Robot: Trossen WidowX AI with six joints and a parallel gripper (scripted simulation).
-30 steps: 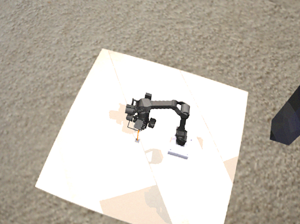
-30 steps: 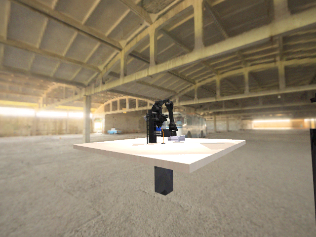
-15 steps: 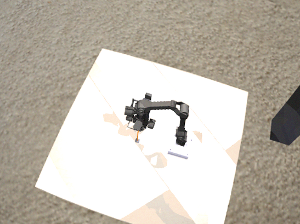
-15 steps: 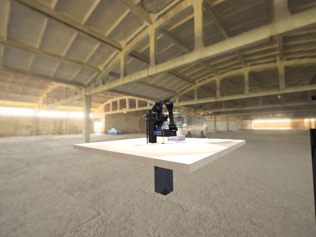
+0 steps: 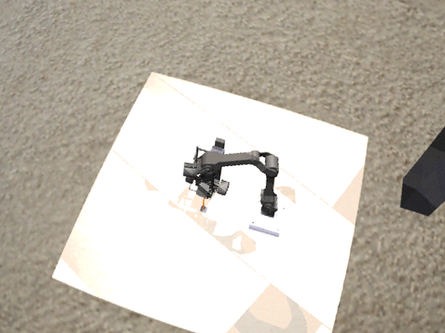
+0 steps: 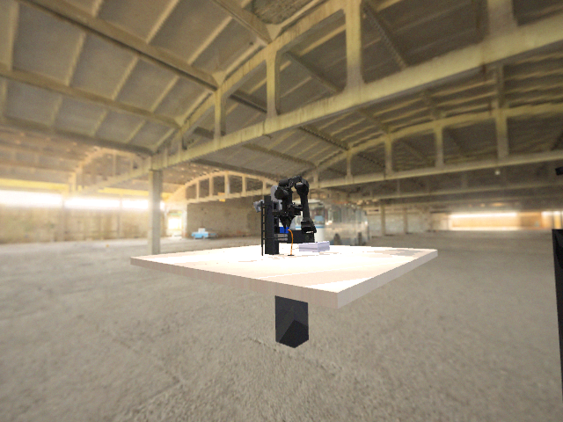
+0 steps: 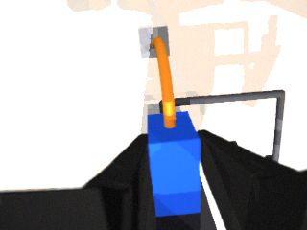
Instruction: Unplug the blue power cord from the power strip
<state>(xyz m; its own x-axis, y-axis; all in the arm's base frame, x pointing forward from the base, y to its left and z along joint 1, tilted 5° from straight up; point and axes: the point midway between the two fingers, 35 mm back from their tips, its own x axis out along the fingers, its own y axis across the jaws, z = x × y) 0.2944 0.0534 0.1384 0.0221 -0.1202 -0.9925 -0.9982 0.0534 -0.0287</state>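
Plug: blue block, clamped between the two dark fingers of the gripper; jaws narrowed onto its sides, so the hold is a firm squeeze suited to pulling it free.

Cord: orange, rising from the plug's far end and arching to a small grey anchor on the table; slack in the curve suggests little strain.

Strip: which object it is cannot be told, nor whether the plug is seated in it.

White slab: well apart from the plug, at the arm's foot.

Release not yet done.
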